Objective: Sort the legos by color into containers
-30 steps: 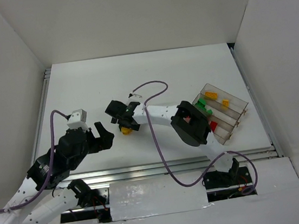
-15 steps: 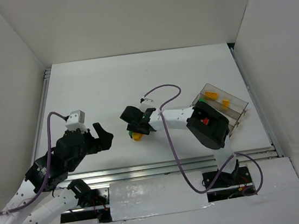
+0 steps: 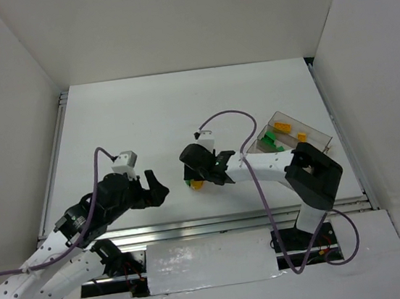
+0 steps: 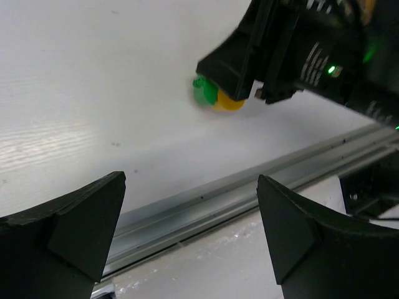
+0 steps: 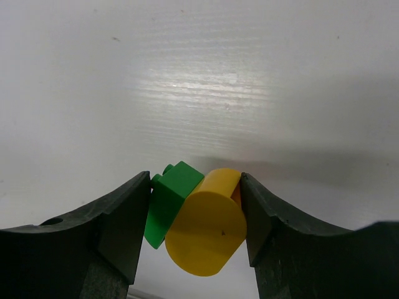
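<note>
Green and yellow sit pinched together in the right pincer (image 5: 194,190). A green brick (image 5: 167,208) presses against one finger and a yellow cylinder (image 5: 207,232) against the other, so the two-colour clump (image 3: 195,184) fills the half-closed gap side by side. I cannot tell whether the two pieces are snapped to each other or merely squeezed together. Nor can I tell whether they are lifted or just resting low on the white counter (image 3: 138,120).

The clear tray (image 3: 317,135) lies well apart from this pincer, off to the arm's right, with the arm's own elbow partly over its near side. Its long compartments run diagonally in the top view. Yellow-orange legos (image 3: 282,125) lie in the far lane and green legos (image 3: 270,141) in the next one.

That is likely what the carry depends on. Two colours share one grip but belong in neighbouring lanes, so releasing over either lane would probably mis-sort one piece.

The left pincer (image 4: 191,187) is spread wide and holds nothing. It hangs near the clump on its left, facing it, close enough to perhaps help split the pair.
</note>
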